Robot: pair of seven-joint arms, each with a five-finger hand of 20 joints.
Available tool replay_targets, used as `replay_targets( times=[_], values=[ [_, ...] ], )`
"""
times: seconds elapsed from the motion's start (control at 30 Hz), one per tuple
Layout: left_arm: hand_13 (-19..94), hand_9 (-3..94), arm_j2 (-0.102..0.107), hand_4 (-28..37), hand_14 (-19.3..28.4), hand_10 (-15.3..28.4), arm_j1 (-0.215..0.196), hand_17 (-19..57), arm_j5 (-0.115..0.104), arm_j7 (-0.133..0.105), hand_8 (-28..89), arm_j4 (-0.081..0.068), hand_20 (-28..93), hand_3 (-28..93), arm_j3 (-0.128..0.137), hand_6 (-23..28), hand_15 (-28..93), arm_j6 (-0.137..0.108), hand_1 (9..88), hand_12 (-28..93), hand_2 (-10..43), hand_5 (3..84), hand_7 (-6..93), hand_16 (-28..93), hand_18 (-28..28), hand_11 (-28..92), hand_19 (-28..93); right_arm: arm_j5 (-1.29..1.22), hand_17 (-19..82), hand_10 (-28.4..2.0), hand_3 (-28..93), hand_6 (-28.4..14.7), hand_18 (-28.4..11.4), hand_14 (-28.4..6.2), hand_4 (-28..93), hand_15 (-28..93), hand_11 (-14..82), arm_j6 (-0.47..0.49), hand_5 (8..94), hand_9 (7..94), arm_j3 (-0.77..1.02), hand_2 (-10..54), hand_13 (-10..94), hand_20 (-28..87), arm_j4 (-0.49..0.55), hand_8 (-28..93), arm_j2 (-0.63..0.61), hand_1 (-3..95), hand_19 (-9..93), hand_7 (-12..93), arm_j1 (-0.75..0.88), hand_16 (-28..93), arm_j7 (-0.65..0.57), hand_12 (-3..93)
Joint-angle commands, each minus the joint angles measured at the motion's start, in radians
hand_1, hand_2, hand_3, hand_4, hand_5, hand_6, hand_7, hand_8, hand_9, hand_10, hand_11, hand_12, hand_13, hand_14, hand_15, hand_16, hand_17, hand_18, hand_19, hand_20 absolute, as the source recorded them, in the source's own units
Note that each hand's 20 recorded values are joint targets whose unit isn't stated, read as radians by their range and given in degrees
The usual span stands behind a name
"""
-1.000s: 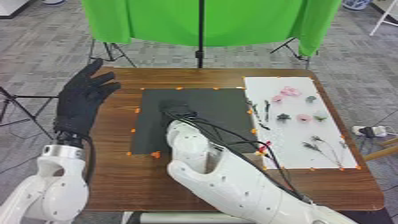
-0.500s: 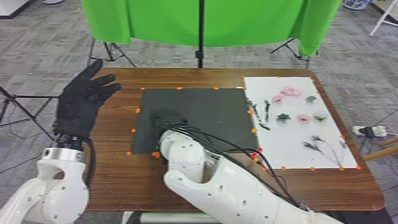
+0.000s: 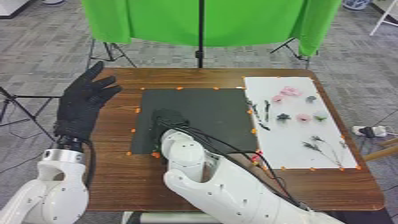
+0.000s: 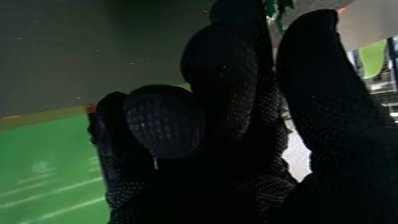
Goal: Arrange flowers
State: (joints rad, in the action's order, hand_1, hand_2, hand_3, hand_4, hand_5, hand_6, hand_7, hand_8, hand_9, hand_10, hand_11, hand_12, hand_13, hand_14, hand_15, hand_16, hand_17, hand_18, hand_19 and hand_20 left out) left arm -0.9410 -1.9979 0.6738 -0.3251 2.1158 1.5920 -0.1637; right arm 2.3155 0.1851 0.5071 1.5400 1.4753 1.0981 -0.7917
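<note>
Over the left part of the black sheet [image 3: 222, 110] is my right hand [image 3: 170, 118], with its fingers turned down. In the right wrist view, some fingers of this hand [image 4: 164, 122] are curled, and a green leafy sprig [image 4: 277, 9] is pinched between a fingertip and the thumb. A small green bit of the sprig [image 3: 157, 146] shows left of the wrist, near the sheet's lower left corner. My left hand [image 3: 82, 101] is held open at the table's left edge. Pink flowers [image 3: 290, 91], a dark green rosette [image 3: 283, 117] and thin dried stems [image 3: 330, 151] lie on the white sheet [image 3: 302, 135].
Orange tape pieces [image 3: 155, 155] line both sheets on the wooden table [image 3: 133, 185]. Dark narrow sprigs [image 3: 266, 110] lie along the white sheet's left side. Black cables [image 3: 233, 148] run along my right forearm. A green cloth [image 3: 249, 25] hangs behind the table.
My right hand has moved left and a little nearer to the robot over the black sheet. A bit of green now shows beside its wrist. The left hand has stayed almost still.
</note>
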Motion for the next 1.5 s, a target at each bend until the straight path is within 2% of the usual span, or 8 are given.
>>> replay_targets(
  times=[0.03, 0.1, 0.27, 0.43, 0.63, 1.03, 1.07, 1.5],
  values=[
    [26, 35.5, -0.019, -20.6, 25.6, 19.3, -0.063, -8.4, 0.011, 0.037, -8, 0.012, 17, 74, 0.03, 8.1, 53, 0.015, 27.1, 13, 8.5, 36.4, 9.4, -6, 25.7, 27, 50, -0.016, 46, -11.6, 65, -2.1, -23.5, -9.7, -28, 73, 46.0, -0.075, 86.4, 90.1, 0.025, -9.5, 83, 53, 0.041, -11, -0.011, 42.6, 93, 15, 0.002, 18, -0.032, 20.9],
    [26, 35.5, -0.034, -20.6, 25.6, 19.2, -0.091, -8.4, 0.007, 0.035, -8, 0.022, 17, 74, 0.045, 8.1, 53, -0.005, 27.1, 13, 8.5, 36.4, 9.4, -6, 25.7, 27, 50, 0.008, 47, -11.6, 65, -2.1, -23.6, -9.7, -28, 73, 45.9, -0.075, 86.7, 90.3, 0.059, -9.5, 83, 53, 0.047, -11, -0.008, 41.8, 93, 15, 0.011, 18, -0.007, 20.9],
    [26, 35.5, -0.039, -20.9, 25.6, 19.2, -0.203, -8.4, -0.019, -0.028, -8, 0.05, 17, 74, 0.093, 8.0, 53, -0.031, 26.5, 13, 8.5, 36.4, 9.5, -6, 25.8, 27, 50, -0.065, 46, -12.0, 68, -2.5, -24.5, -10.3, -28, 73, 46.1, -0.078, 86.1, 89.1, 0.088, -9.4, 82, 54, 0.155, -12, -0.126, 38.8, 93, 15, -0.016, 18, -0.036, 21.2],
    [26, 35.5, -0.036, -22.2, 25.7, 19.2, -0.248, -8.4, -0.081, -0.098, -8, 0.04, 17, 73, 0.1, 8.0, 53, -0.038, 25.3, 13, 9.1, 36.4, 9.4, -6, 25.7, 27, 50, -0.119, 38, -15.5, 69, -3.9, -26.2, -13.3, -28, 68, 39.0, -0.065, 78.5, 82.1, 0.215, -7.6, 74, 39, 0.319, -12, -0.302, 35.8, 93, 15, 0.034, 14, -0.082, 18.3],
    [26, 35.9, -0.034, -27.2, 25.9, 19.1, -0.314, -8.6, -0.118, -0.181, -8, 0.039, 18, 74, 0.1, 7.9, 53, -0.05, 21.0, 13, 9.5, 36.6, 9.1, -6, 25.8, 27, 50, -0.131, 34, -18.1, 70, -5.9, -26.7, -14.9, -27, 65, 32.8, -0.115, 71.8, 77.2, 0.454, -6.9, 70, 30, 0.517, -11, -0.52, 35.6, 93, 13, 0.257, 12, -0.14, 16.6],
    [26, 36.8, -0.026, -28.2, 26.3, 18.7, -0.335, -8.6, -0.12, -0.216, -7, 0.042, 20, 75, 0.088, 7.4, 54, -0.054, 19.9, 14, 10.2, 37.2, 8.9, -6, 25.5, 26, 49, -0.087, 32, -20.7, 74, -7.4, -27.0, -17.2, -26, 65, 28.5, -0.232, 64.8, 69.9, 0.947, -8.0, 64, 28, 0.647, -11, -0.725, 36.2, 93, 12, 0.782, 10, -0.306, 15.5],
    [26, 36.8, 0.004, -28.2, 26.3, 18.7, -0.34, -8.6, -0.144, -0.246, -7, 0.042, 20, 75, 0.076, 7.4, 54, -0.069, 19.9, 14, 10.1, 37.1, 8.9, -6, 25.5, 26, 49, -0.092, 32, -20.8, 74, -7.6, -27.0, -17.3, -26, 66, 28.6, -0.216, 64.4, 69.3, 0.967, -8.0, 63, 28, 0.642, -11, -0.727, 36.3, 93, 12, 0.797, 10, -0.315, 15.5],
    [26, 36.5, -0.013, -28.2, 26.1, 18.8, -0.306, -8.5, -0.123, -0.224, -7, 0.036, 21, 75, 0.076, 7.7, 54, -0.05, 20.6, 14, 9.6, 36.8, 8.7, -6, 25.5, 26, 49, -0.135, 30, -22.6, 74, -8.5, -27.2, -19.0, -26, 69, 29.4, -0.044, 61.2, 64.6, 1.002, -9.2, 59, 31, 0.603, -11, -0.739, 36.4, 93, 11, 0.873, 8, -0.369, 14.9]
  ],
)
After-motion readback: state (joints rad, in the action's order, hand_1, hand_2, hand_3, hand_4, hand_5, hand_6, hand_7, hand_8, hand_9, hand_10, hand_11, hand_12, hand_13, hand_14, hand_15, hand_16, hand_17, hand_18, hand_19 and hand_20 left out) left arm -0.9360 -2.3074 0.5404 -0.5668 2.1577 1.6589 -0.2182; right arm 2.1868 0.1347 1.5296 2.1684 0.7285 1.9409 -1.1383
